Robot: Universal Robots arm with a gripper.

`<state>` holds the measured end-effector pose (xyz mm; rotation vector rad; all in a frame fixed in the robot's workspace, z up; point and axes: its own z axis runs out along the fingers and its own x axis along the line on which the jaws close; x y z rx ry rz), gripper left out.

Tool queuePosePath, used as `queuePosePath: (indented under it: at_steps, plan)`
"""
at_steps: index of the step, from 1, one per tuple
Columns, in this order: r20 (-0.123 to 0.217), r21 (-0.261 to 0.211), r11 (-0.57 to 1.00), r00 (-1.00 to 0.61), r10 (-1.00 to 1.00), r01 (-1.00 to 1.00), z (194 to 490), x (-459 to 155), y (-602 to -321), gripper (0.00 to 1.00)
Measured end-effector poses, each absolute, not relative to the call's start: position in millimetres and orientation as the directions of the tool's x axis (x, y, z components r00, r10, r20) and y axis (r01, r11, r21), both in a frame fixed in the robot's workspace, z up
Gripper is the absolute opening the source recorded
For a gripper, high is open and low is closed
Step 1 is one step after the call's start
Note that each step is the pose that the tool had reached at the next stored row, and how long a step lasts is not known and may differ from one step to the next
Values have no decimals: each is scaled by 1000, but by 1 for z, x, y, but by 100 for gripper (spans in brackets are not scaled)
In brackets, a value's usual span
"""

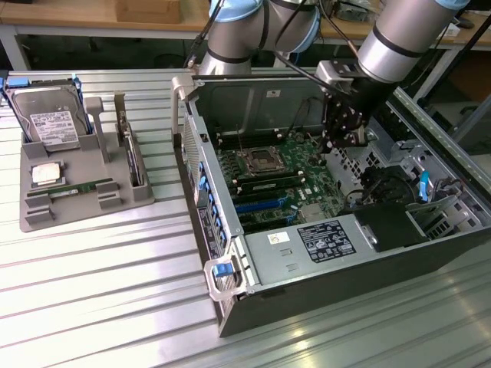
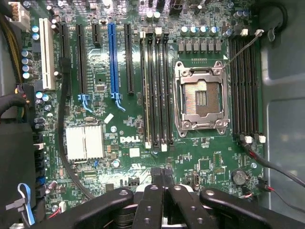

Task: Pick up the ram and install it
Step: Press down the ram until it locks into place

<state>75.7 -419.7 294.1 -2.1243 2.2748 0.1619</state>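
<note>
The ram [image 1: 79, 187], a thin green stick, lies flat in a slot of the grey parts tray [image 1: 34, 215] at the exterior view's left. My gripper [image 1: 344, 139] hangs inside the open computer case [image 1: 230, 307], far from the tray, just above the motherboard [image 1: 291, 176]. In the wrist view the gripper [image 2: 162, 172] is shut, its black fingers pressed together with nothing between them. It points at the board's edge, below the black memory slots [image 2: 157, 86] and the open CPU socket [image 2: 200, 95].
The tray also holds a silver hard drive [image 1: 51, 123], a square silver CPU chip [image 1: 46, 173] and an upright dark board [image 1: 134, 157]. Cables [image 2: 267, 164] run beside a second bank of slots [image 2: 245, 86]. The ribbed metal table [image 1: 115, 291] spreads around the case.
</note>
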Motion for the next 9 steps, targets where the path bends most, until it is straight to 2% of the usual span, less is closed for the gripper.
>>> queuePosePath:
  at_steps: [9]
  plan:
    - [-89,59,320,-324,-942,-946,294,76,-420,10]
